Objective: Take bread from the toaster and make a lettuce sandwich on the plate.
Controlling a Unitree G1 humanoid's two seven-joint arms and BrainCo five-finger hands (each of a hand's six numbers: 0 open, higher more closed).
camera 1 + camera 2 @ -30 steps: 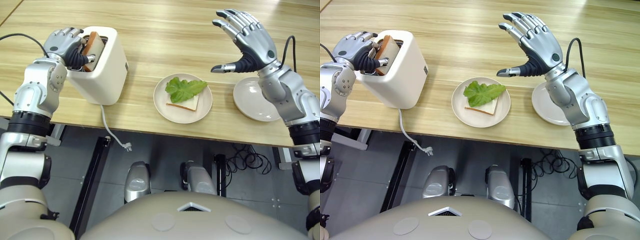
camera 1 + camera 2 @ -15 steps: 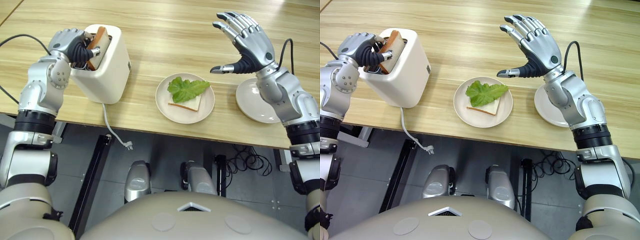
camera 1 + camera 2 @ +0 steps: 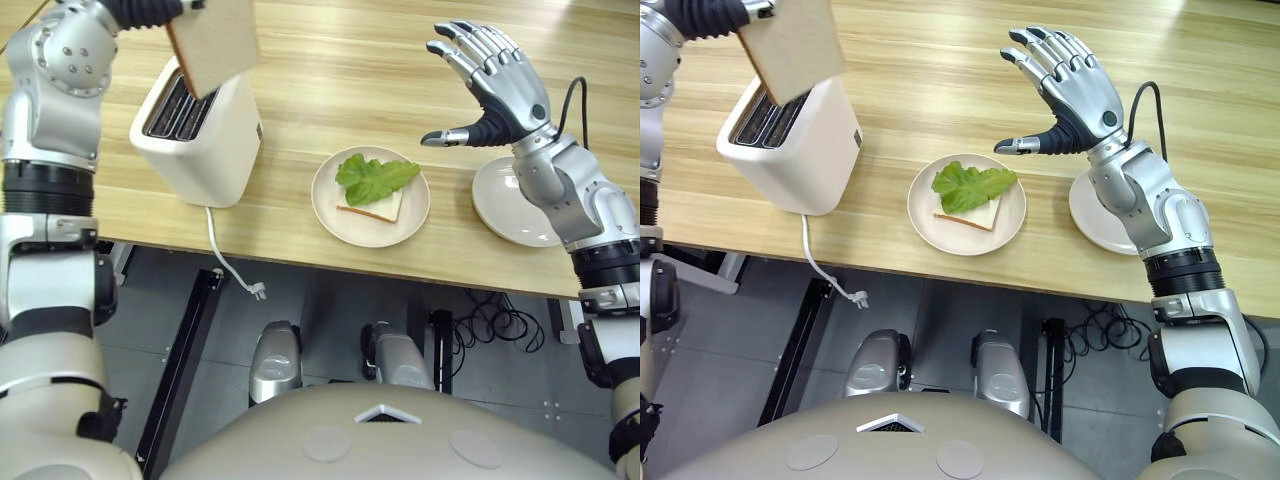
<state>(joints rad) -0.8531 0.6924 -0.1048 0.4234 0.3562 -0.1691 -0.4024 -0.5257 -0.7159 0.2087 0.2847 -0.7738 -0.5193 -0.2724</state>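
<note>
I've slice 2 [image 3: 215,40] pinched in the left hand [image 3: 150,9] above the toaster [image 3: 200,140] (right hand [image 3: 497,85] spread, idle); slice 1 [image 3: 380,209] and lettuce [image 3: 372,178] plated, topping left.

Matt wooden table [image 3: 330,60], smooth white plastic toaster [image 3: 205,140], glossy plate [image 3: 368,225]

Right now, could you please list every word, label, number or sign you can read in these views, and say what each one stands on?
Nothing here is legible.
Small dark mark on the side of the white boxy toaster: too small to read.
Tan bread slice, held up in the left hand: no print.
</note>
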